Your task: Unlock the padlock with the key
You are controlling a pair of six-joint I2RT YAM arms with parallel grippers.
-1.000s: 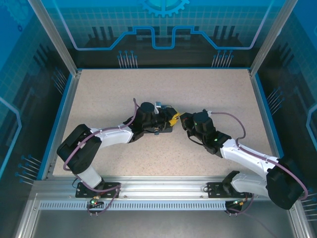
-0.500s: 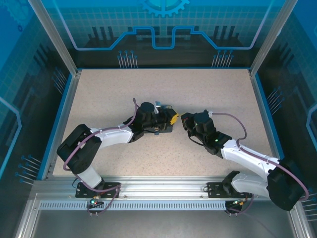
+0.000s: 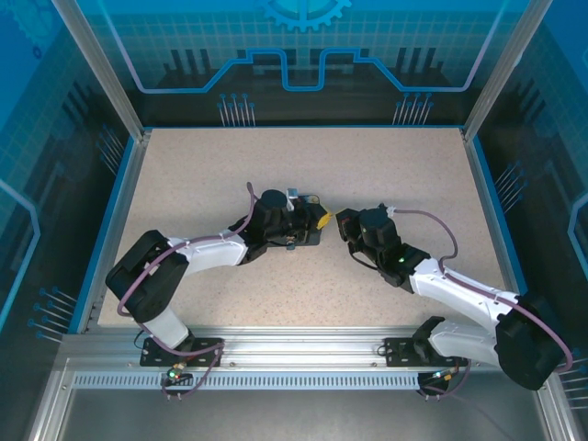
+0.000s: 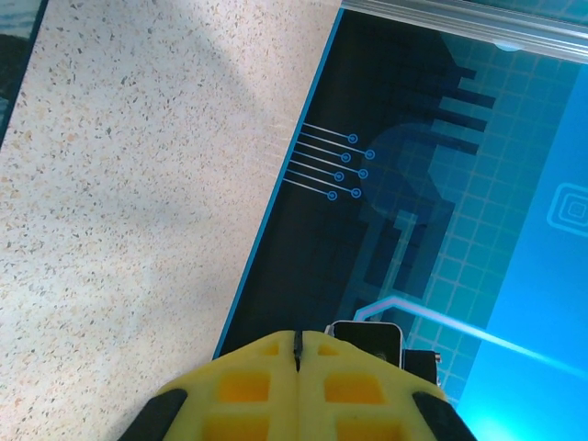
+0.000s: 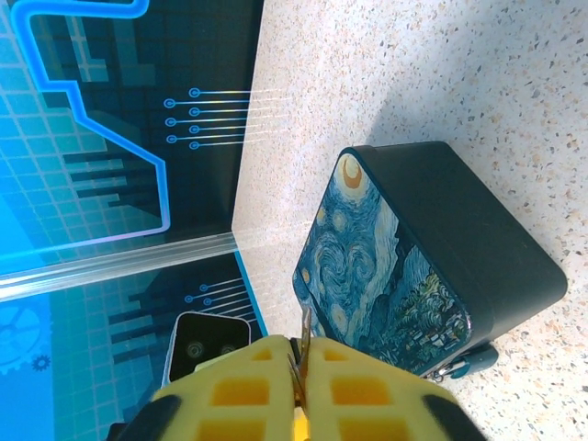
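The key [image 5: 305,329] is a thin metal sliver sticking out from between the yellow pads of my right gripper [image 5: 300,354], which is shut on it. Just beyond the key stands the Starry Night box [image 5: 395,276]. The small bluish padlock [image 5: 470,360] peeks out at the box's lower right corner, mostly hidden. My left gripper [image 4: 297,342] is shut, its yellow pads pressed together with a thin dark line between them. In the top view the left gripper [image 3: 321,220] and the right gripper [image 3: 339,221] meet tip to tip at mid-table.
The speckled table [image 3: 303,165] runs to a blue-edged rim [image 3: 299,128] and dark patterned walls. The left wrist's camera [image 5: 208,345] sits just past the right fingers. The right wrist's camera [image 4: 367,336] sits just past the left pads.
Both arms have stayed almost where they were, tips together. The left gripper's fingers have drawn shut.
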